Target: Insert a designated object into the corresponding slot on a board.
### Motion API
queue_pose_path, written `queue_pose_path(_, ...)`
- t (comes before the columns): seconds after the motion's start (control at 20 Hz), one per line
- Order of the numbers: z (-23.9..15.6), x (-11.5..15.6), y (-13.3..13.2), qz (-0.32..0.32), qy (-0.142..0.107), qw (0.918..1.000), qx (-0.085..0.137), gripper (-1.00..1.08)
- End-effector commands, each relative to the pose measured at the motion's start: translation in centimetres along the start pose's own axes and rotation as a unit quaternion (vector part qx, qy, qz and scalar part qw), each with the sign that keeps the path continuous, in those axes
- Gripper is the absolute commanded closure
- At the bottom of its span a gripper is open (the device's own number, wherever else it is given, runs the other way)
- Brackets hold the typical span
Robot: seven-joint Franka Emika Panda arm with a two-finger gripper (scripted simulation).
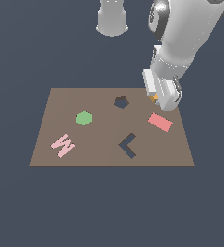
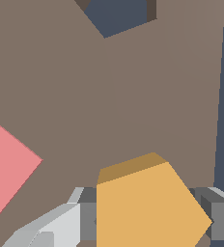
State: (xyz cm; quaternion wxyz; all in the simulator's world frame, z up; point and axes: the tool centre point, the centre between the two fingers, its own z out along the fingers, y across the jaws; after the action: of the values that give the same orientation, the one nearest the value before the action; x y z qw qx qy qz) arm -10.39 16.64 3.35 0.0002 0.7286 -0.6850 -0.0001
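The orange-yellow pentagon block (image 2: 147,202) sits between my gripper's (image 2: 150,224) two grey fingers (image 2: 87,219), which press against its sides. In the exterior view only a sliver of the block (image 1: 154,99) shows under the gripper (image 1: 156,100), at the far right part of the brown board (image 1: 99,154). The dark pentagon slot (image 1: 121,102) lies a short way toward the exterior view's left of the gripper; in the wrist view the slot (image 2: 119,14) is partly cut off at the frame's edge. I cannot tell whether the block rests on the board or hangs just above it.
A red rectangle (image 1: 160,121) lies just in front of the gripper, also visible as a red rectangle (image 2: 7,169) in the wrist view. A green hexagon (image 1: 84,117), a pink W shape (image 1: 63,145) and a dark chevron cutout (image 1: 128,145) are on the board. The robot base (image 1: 112,19) stands behind.
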Motion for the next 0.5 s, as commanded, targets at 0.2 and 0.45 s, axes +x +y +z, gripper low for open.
queue_pose_path(0.2, -0.1, 1.4, 0.3, -0.034, 0.0, 0.9994, 0.0, 1.08)
queue_pose_path(0.45, -0.2, 3.1, 0.6, -0.076, 0.0, 0.9971, 0.001, 1.08)
